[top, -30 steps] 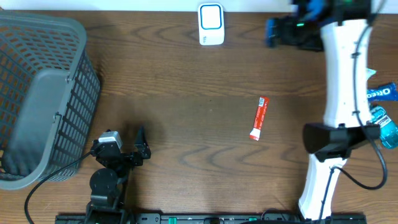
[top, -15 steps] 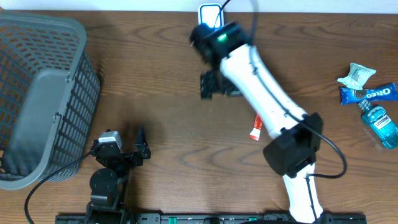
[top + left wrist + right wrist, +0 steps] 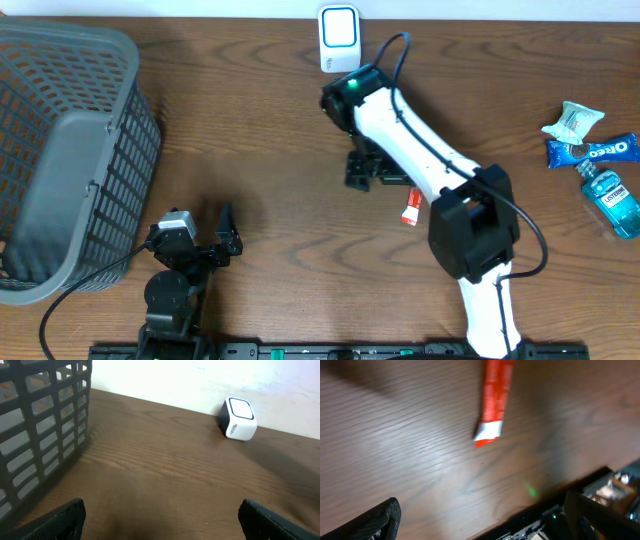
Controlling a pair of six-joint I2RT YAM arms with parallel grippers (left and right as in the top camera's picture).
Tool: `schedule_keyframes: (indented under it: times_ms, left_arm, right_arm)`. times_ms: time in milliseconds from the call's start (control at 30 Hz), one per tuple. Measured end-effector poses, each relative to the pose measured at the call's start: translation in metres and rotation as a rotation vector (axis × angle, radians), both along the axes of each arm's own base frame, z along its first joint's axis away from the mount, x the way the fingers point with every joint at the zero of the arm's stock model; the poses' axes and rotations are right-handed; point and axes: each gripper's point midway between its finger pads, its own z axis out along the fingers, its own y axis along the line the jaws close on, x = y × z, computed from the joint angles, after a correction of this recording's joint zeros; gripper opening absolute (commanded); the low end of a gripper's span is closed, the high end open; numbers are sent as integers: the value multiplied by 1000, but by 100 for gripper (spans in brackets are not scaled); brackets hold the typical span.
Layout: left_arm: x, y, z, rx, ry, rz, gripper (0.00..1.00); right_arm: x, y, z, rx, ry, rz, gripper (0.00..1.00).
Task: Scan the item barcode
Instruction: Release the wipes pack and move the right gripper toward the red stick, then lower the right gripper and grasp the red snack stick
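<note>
A slim red packet (image 3: pixel 493 396) with a white end lies flat on the wooden table. In the overhead view only its lower end (image 3: pixel 410 210) shows past the right arm. My right gripper (image 3: pixel 363 170) hovers just left of it, open, with nothing between its fingers (image 3: pixel 379 521). The white barcode scanner (image 3: pixel 339 38) with a dark-rimmed white face stands at the table's back edge and also shows as a small white scanner (image 3: pixel 239 419) in the left wrist view. My left gripper (image 3: pixel 226 238) rests open at the front left, over bare wood.
A grey mesh basket (image 3: pixel 60 150) fills the left side, and its basket wall (image 3: pixel 40 425) stands close in the left wrist view. At the far right lie a snack packet (image 3: pixel 573 121), a blue Oreo pack (image 3: pixel 595 150) and a blue mouthwash bottle (image 3: pixel 612 198).
The right arm has swung from the back right corner across to the middle of the table, then down beside the red packet. The left arm has not moved.
</note>
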Motion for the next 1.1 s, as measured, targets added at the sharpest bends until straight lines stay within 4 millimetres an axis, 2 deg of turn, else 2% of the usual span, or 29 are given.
schedule_keyframes:
  times_ms: [100, 167, 233, 333, 433, 533, 600, 667, 733, 800, 833, 867, 1000, 1033, 1100]
  left_arm:
    - [0, 0, 0, 0, 0, 0, 98]
    - [0, 0, 0, 0, 0, 0, 98]
    - [0, 0, 0, 0, 0, 0, 98]
    - [0, 0, 0, 0, 0, 0, 98]
    - [0, 0, 0, 0, 0, 0, 98]
    - [0, 0, 0, 0, 0, 0, 98]
    - [0, 0, 0, 0, 0, 0, 98]
    - [0, 0, 0, 0, 0, 0, 98]
    - [0, 0, 0, 0, 0, 0, 98]
    - [0, 0, 0, 0, 0, 0, 98]
    - [0, 0, 0, 0, 0, 0, 98]
    - [0, 0, 0, 0, 0, 0, 98]
    - [0, 0, 0, 0, 0, 0, 98]
    - [0, 0, 0, 0, 0, 0, 98]
    - [0, 0, 0, 0, 0, 0, 98]
  right_arm:
    - [16, -25, 9, -56, -83, -38, 99]
    - [30, -41, 27, -78, -168, -47, 99]
    - [42, -52, 56, -73, -264, -41, 99]
    - [49, -64, 126, -18, -454, -7, 99]
    - [23, -78, 209, 70, -666, 40, 99]
    - [-21, -97, 273, 165, -852, 67, 99]
    - [-54, -112, 303, 220, -965, 67, 99]
    - [-85, -127, 317, 254, -1041, 55, 99]
    - [-101, -135, 312, 272, -1075, 38, 99]
    - [-101, -134, 295, 278, -1081, 31, 99]
    - [-95, -131, 280, 273, -1067, 30, 99]
    - [-86, -127, 262, 263, -1043, 31, 99]
    - [-40, -101, 166, 226, -919, 60, 99]
    - [-29, -94, 136, 224, -883, 75, 99]
    - [-20, -84, 91, 236, -812, 102, 99]
